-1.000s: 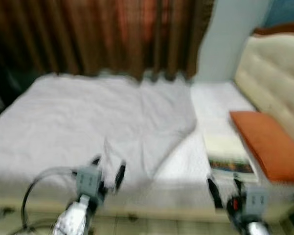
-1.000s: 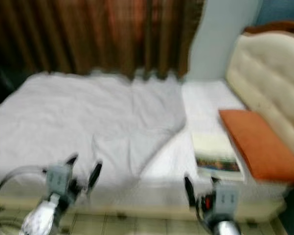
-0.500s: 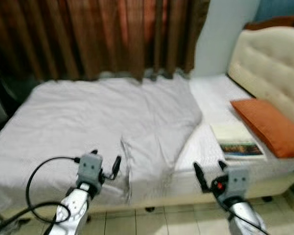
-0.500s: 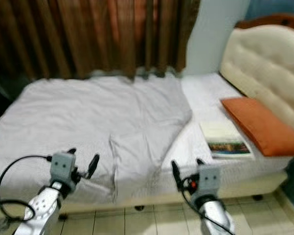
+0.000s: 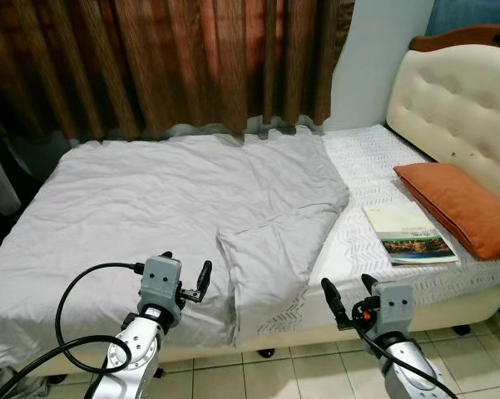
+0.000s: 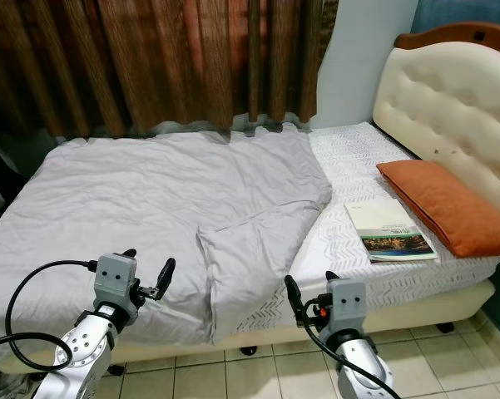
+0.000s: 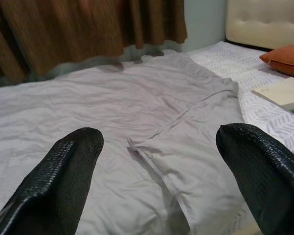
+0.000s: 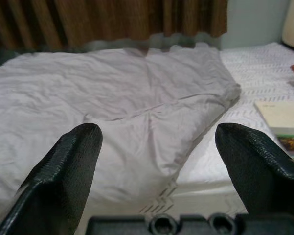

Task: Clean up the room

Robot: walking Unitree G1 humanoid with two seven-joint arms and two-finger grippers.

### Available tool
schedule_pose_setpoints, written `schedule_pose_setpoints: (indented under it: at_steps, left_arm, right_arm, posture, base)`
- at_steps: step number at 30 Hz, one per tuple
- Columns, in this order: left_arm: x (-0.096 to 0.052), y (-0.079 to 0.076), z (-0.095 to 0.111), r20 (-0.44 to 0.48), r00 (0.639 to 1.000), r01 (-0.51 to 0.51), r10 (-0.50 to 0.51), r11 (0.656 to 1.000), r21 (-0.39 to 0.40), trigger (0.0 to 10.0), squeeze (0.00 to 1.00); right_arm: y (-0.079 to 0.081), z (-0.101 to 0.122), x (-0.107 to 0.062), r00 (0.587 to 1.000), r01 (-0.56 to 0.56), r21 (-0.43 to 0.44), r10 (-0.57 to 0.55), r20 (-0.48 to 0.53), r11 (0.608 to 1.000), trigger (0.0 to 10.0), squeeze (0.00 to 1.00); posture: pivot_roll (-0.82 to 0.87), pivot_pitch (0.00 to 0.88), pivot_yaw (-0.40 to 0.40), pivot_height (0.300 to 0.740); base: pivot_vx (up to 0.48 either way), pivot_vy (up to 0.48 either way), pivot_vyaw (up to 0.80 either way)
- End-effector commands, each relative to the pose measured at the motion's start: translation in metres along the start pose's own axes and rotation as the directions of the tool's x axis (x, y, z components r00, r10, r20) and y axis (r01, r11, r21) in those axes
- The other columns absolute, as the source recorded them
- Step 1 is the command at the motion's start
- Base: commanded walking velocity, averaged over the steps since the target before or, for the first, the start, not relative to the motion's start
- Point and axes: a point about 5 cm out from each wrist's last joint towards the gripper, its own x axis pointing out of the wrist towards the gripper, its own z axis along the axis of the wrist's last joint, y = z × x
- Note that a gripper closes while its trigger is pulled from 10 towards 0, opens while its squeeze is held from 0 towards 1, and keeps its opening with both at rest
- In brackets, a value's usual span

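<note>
A grey duvet [image 5: 175, 199] covers most of the bed, with one corner [image 5: 266, 258] folded over near the front edge. A book [image 5: 410, 233] lies on the white patterned sheet [image 5: 366, 166] beside an orange pillow [image 5: 459, 204]. My left gripper [image 5: 183, 276] is open, held low over the duvet's front edge. My right gripper [image 5: 348, 293] is open too, just in front of the bed's edge below the sheet. Both wrist views look across the duvet [image 7: 137, 103] between open fingers [image 7: 54, 191].
A cream tufted headboard [image 5: 453, 108] stands at the right. Brown curtains [image 5: 166, 66] hang behind the bed. Tiled floor [image 5: 274, 374] runs along the bed's front. A black cable [image 5: 71, 303] loops from my left arm.
The camera has drawn back and steadied, so more of the bed's front and floor shows. Both grippers stay open and low before the bed.
</note>
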Motion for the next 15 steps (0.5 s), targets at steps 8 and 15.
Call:
schedule_pose_setpoints:
  at_steps: [8,15]
  left_arm:
    - [0.002,0.0047,-0.0041,-0.018,0.999,-0.031,0.03,0.999,-0.026,10.0,0.0]
    - [0.0039,0.0013,-0.0054,-0.024,1.0,-0.003,0.003,1.0,0.004,10.0,0.0]
  right_arm:
    - [0.0021,0.0027,0.0081,1.0,-0.024,-0.001,0.024,0.011,1.0,10.0,0.0]
    - [0.0036,0.0008,0.007,0.999,-0.033,0.003,0.033,0.009,0.999,10.0,0.0]
  posture:
    - [-0.08,0.0,0.025,0.74]
    - [-0.08,0.0,0.025,0.74]
  base:
    - [0.463,0.0,0.0]
    - [0.461,0.0,0.0]
